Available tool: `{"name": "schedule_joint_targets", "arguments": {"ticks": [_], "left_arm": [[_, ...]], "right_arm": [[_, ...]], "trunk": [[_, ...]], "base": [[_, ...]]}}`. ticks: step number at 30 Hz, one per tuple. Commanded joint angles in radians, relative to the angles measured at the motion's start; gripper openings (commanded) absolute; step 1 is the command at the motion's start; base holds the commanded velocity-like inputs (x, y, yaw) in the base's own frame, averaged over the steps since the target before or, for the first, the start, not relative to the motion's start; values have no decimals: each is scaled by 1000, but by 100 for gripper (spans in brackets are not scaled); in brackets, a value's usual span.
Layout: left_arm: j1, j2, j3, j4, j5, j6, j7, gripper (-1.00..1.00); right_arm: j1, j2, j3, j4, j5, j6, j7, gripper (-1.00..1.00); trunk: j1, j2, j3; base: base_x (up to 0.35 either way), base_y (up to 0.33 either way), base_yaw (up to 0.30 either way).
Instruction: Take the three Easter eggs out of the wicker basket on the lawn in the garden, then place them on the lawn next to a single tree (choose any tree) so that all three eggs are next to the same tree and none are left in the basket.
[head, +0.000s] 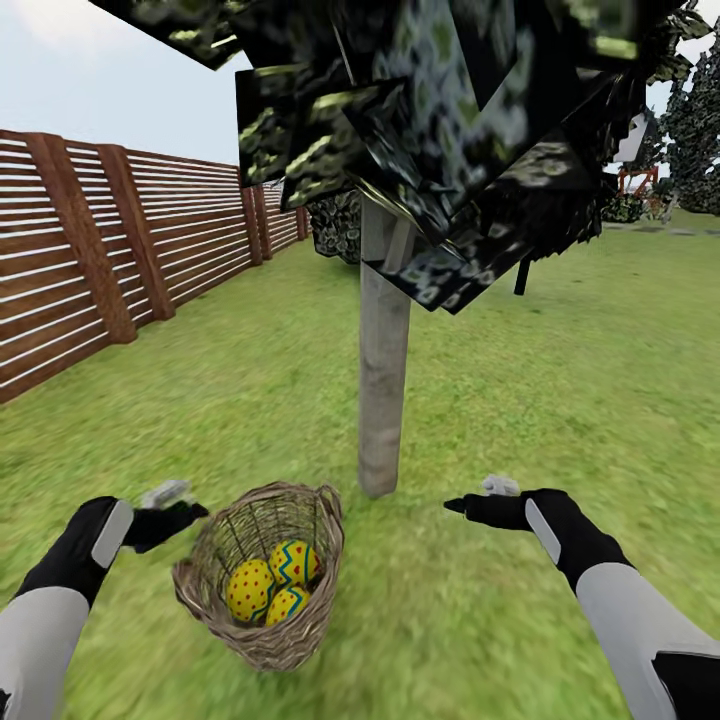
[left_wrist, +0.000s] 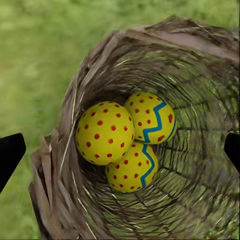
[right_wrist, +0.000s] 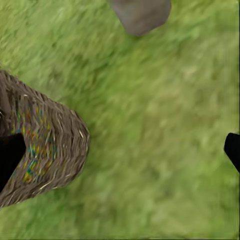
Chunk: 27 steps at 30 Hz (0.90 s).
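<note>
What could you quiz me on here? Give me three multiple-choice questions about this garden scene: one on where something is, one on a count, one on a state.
1. Where does the wicker basket stand?
A. On the lawn near the tree trunk
B. Against the wooden fence
C. In the right gripper

2. How many Easter eggs lie in the basket?
A. One
B. Two
C. Three

3. What state is the left gripper in?
A. Shut on an egg
B. Open, above the basket
C. Shut on the basket rim

Answers:
1. A: the head view shows it on grass just in front of the trunk.
2. C: the left wrist view shows three yellow dotted eggs inside.
3. B: its dark fingertips sit wide apart either side of the basket mouth, holding nothing.
</note>
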Motion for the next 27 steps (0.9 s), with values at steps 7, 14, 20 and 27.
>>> {"name": "schedule_joint_targets", "arguments": {"ticks": [7, 14, 20, 27], "left_arm": [[1, 21, 191, -143, 253, 25, -66, 100], [1, 20, 292, -140, 270, 31, -171, 100], [1, 18, 293, -139, 270, 32, -178, 100], [1, 18, 293, -138, 270, 32, -178, 100]], "right_arm": [[0, 0, 1, -89, 7, 25, -99, 100], [0, 5, 9, -173, 63, 203, -107, 100], [0, 53, 108, -176, 59, 239, -160, 100], [0, 98, 236, -236, 62, 273, -163, 100]], "trunk": [[-27, 49, 21], [-31, 56, 24], [-31, 56, 22], [-31, 56, 19]], "base": [[0, 0, 68], [0, 0, 280], [0, 0, 290], [0, 0, 290]]}}
